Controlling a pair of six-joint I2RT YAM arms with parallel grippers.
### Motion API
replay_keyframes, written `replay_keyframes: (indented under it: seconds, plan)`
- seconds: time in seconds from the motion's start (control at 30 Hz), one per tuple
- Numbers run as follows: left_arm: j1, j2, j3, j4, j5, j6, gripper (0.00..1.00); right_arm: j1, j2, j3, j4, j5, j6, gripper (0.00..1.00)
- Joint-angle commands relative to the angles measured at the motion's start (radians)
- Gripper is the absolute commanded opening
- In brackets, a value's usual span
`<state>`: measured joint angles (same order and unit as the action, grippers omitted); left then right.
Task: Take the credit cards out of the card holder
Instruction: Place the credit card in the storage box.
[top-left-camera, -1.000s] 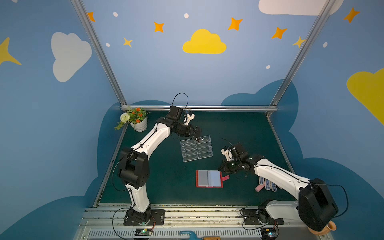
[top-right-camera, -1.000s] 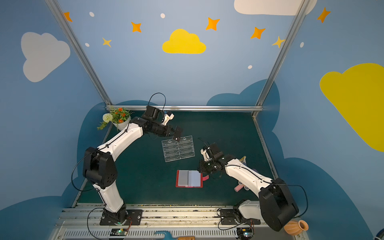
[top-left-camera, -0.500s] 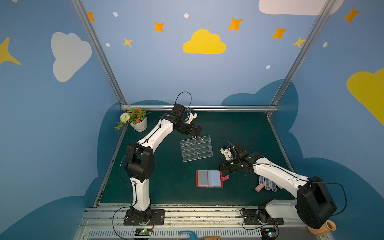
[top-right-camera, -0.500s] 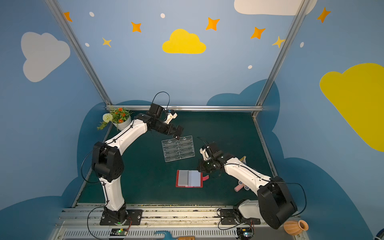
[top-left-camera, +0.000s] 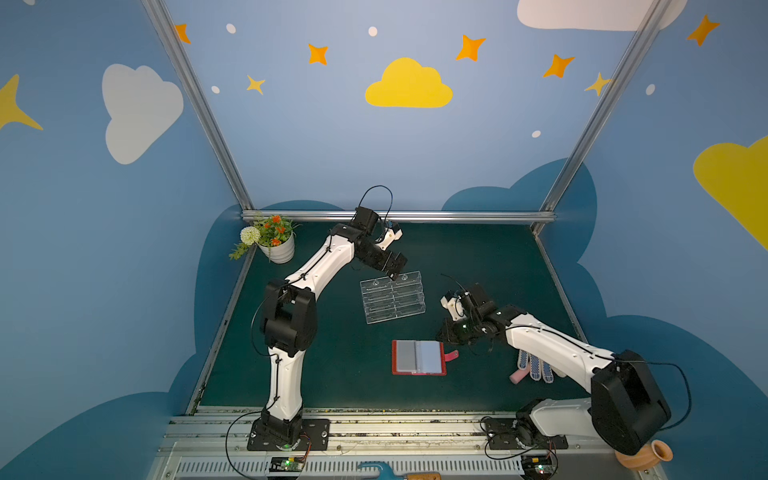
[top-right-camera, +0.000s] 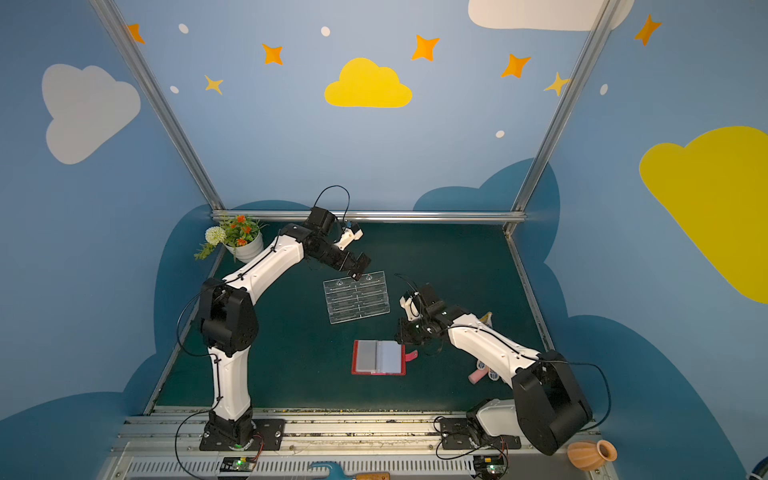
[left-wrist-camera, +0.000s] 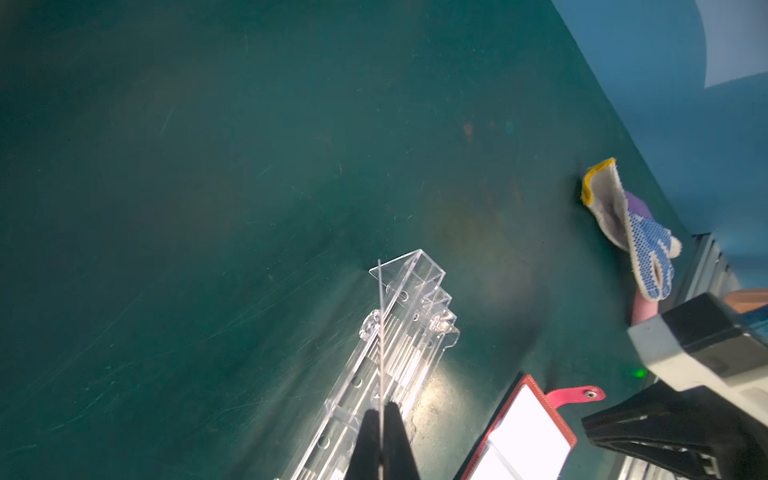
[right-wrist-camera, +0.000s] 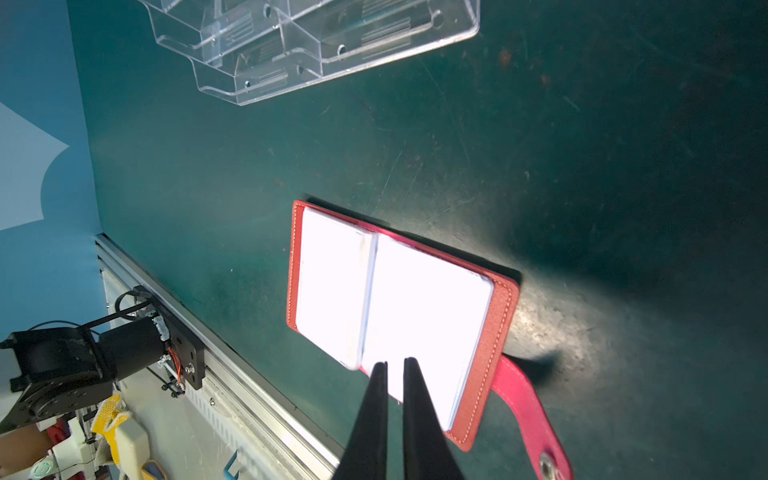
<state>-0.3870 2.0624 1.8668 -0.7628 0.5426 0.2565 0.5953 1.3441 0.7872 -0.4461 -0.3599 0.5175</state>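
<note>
left fingers (left-wrist-camera: 368, 449) clamp a thin card (left-wrist-camera: 380, 332) edge-on over the clear stand (left-wrist-camera: 409, 316). right fingers (right-wrist-camera: 370, 415) nearly closed, empty, above the open holder (right-wrist-camera: 494, 332) on the surface (right-wrist-camera: 582, 166).

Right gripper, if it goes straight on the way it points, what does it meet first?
Probably the open card holder: the right gripper points at its bright sleeve page; distance unclear.

**A:** Classify the site.

**B:** Robot lab cell. Left arm (top-left-camera: 324, 266) and right arm (top-left-camera: 548, 345) are bolted to an aluminium rail (top-left-camera: 395, 428) at a green tabletop (top-left-camera: 332, 374). Walls (top-left-camera: 332, 158) between aluminium posts (top-left-camera: 196, 104) carry painted clouds (top-left-camera: 408, 85) and stars (top-left-camera: 318, 54).
</note>
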Motion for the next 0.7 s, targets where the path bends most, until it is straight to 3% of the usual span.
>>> replay_keyframes:
  seconds: [0.0,0.67]
  plan:
    - [-0.004,0.015,0.043,-0.044,-0.004,0.069,0.04,-0.009,0.004,0.009,-0.007,-0.010,-0.010,0.08]
    - [-0.048,0.054,0.049,-0.086,-0.057,0.177,0.04,-0.031,0.011,-0.020,0.021,-0.033,-0.010,0.08]
